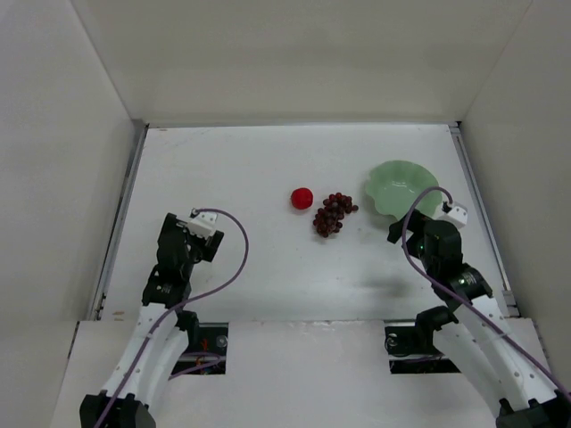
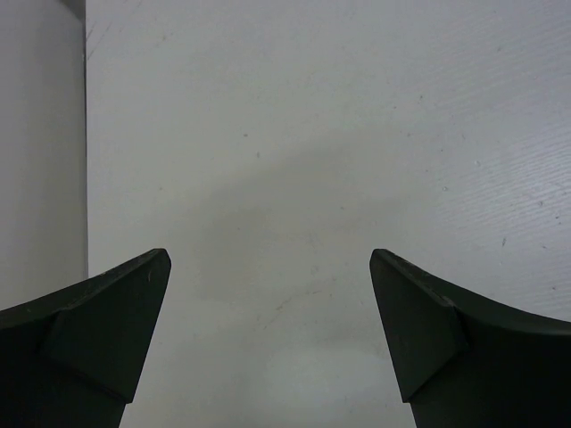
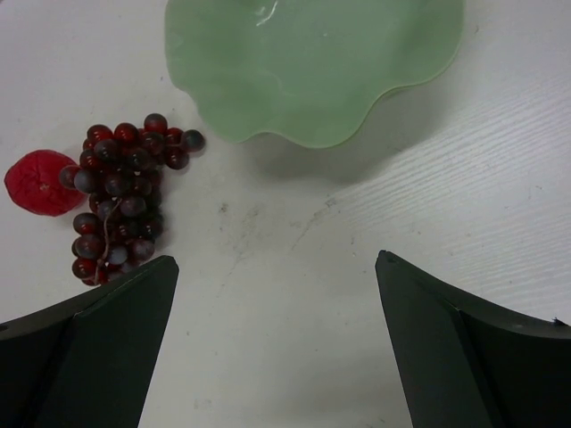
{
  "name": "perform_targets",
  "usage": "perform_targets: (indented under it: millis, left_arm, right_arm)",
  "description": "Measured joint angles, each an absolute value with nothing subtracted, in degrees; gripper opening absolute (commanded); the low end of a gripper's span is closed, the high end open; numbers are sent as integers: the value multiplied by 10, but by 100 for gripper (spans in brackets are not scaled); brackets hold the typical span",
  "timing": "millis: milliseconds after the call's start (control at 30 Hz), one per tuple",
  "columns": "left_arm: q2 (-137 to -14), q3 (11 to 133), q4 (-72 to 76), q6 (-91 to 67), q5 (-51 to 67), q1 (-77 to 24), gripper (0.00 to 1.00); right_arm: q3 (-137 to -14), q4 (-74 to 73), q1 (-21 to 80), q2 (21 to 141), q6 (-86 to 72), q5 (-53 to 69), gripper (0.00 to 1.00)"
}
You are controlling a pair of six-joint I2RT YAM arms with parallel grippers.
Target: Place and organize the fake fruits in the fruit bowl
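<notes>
**Rolling, Dangling, Clipped Rim: Hazards Ahead**

Not yet begun, judging by the layout. Near the middle of the white surface [image 1: 268, 160]: a small glossy red round fake fruit [image 1: 302, 197] and, just beside it on the side of the right edge, a bunch of dark maroon-purple fake grapes [image 1: 332, 214]. Both outside the pale mint-green shallow bowl with the wavy scalloped rim [image 1: 403, 187], close to the right edge.

Right end effector [image 3: 277, 259]: spread wide, pinching nothing, hovering over bare surface just nearward of the bowl. Left end effector [image 2: 269, 259]: likewise spread and empty, toward the near left corner, well apart from everything.

Likely troubles:
- Squirting the smooth red fruit sideways with an off-centre pinch, then chasing it across the surface.
- Catching only one or two berries of the grapes, leaving the bunch dangling and prone to slipping.
- Nudging the red fruit while closing on the grapes, given such close neighbours.
- Clipping the scalloped rim on approach, sliding or tipping so shallow a bowl.
- Releasing from too high, bouncing fruit back out.
</notes>
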State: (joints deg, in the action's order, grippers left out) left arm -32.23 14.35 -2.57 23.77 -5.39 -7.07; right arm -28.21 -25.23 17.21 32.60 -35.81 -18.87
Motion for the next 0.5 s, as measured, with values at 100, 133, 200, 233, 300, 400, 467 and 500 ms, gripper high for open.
perform_targets:
  millis: [100, 133, 200, 233, 300, 400, 467, 500]
  left_arm:
    - [-300, 142, -27, 245, -42, -72, 100]
    - [-292, 138, -25, 248, -37, -72, 100]
    - [-281, 131, -24, 253, -25, -72, 100]
    - [-279, 128, -25, 255, -21, -71, 100]
    - [-279, 126, -27, 262, -11, -68, 100]
    - [-279, 123, -30, 278, -4, -62, 99]
    - [-279, 123, -30, 286, -1, -60, 99]
    - [-279, 123, -29, 289, 0, -60, 99]
  right_arm:
    - [-282, -252, 172, 321, -358, -188, 100]
    - [-282, -252, 172, 319, -358, -188, 100]
    - [-282, -252, 172, 314, -357, -188, 100]
    - [-282, -252, 172, 313, -356, -188, 100]
    - [-282, -252, 172, 308, -352, -188, 100]
    - [-282, -250, 176, 309, -333, -189, 100]
    - [-288, -250, 190, 323, -307, -202, 100]
    - [-297, -250, 208, 338, -289, -218, 100]
